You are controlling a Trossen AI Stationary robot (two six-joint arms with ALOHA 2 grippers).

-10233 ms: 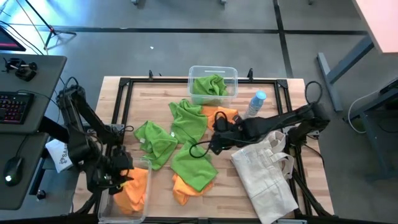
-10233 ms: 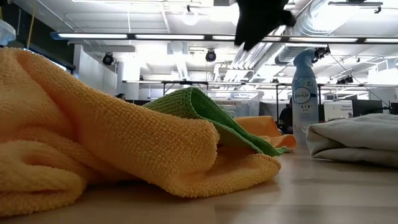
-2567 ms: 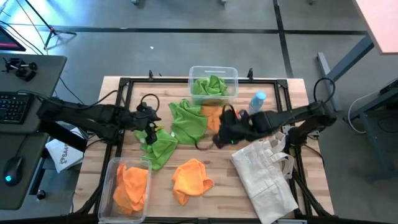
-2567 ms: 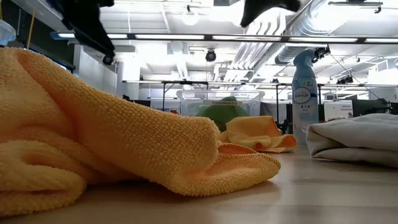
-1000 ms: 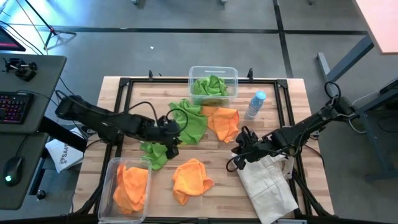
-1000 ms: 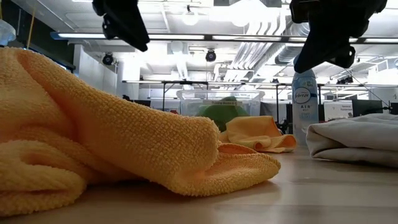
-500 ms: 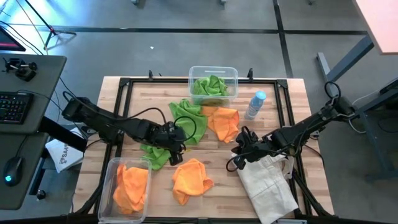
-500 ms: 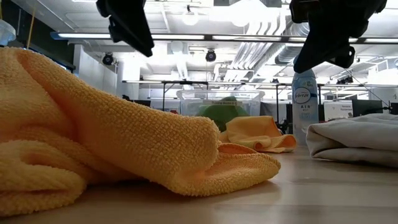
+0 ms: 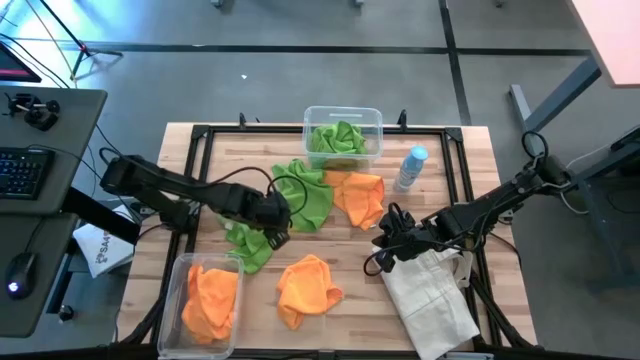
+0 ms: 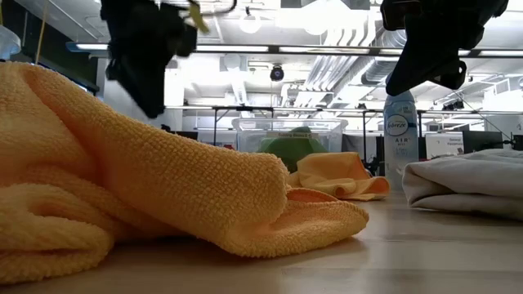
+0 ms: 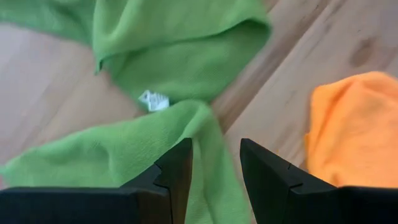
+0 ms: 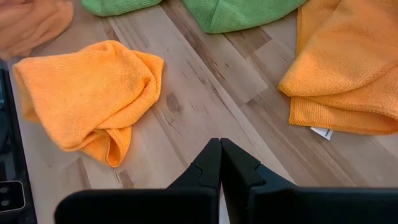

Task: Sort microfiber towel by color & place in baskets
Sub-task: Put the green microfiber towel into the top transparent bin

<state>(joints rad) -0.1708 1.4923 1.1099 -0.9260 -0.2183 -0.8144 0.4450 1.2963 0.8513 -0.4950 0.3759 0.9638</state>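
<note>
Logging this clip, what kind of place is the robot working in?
Probably a robotics lab or open workshop: exposed ceiling ducts, a desk with a keyboard beside the wooden table, and a bare concrete floor.

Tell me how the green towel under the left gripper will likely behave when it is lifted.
The green towel lies crumpled in soft folds, so it will probably hang limp and stretch out rather than hold shape. Its thin cloth looks light. The open left gripper hovers over a narrow fold, so a pinch there may lift only part while the rest drags across the table.

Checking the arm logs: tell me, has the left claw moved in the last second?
Yes. The left claw has pulled slightly back toward the robot's left, away from the loose orange towel, and sits open over the green towel.
</note>
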